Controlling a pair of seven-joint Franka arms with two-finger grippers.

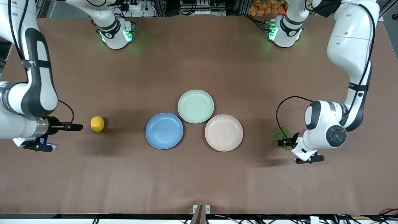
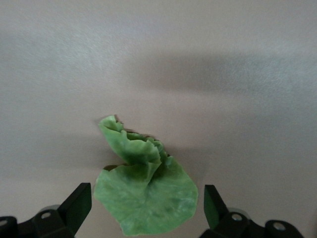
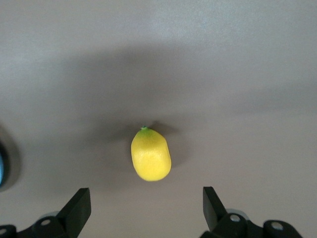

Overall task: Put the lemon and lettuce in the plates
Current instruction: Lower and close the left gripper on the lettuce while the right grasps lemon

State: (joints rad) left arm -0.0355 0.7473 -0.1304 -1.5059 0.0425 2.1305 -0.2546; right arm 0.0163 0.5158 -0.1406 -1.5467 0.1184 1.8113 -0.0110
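Lemon (image 1: 97, 123) on counter (image 1: 199, 62); right end effector (image 3: 146, 208) above, fingers apart. Lettuce (image 2: 146, 191) beneath left end effector (image 2: 147, 208), fingers apart. Blue plate (image 1: 164, 131), beige plate (image 1: 224, 133) bare.

The counter (image 1: 199, 174) wears a matt brown covering, smooth with faint creases; the lemon (image 1: 97, 123) looks finely pebbled with a soft sheen; the lettuce (image 2: 146, 198) is wrinkly and waxy. The blue plate (image 1: 164, 131) and beige plate (image 1: 224, 133) are matt and smooth; arm shells show glossy white plastic.
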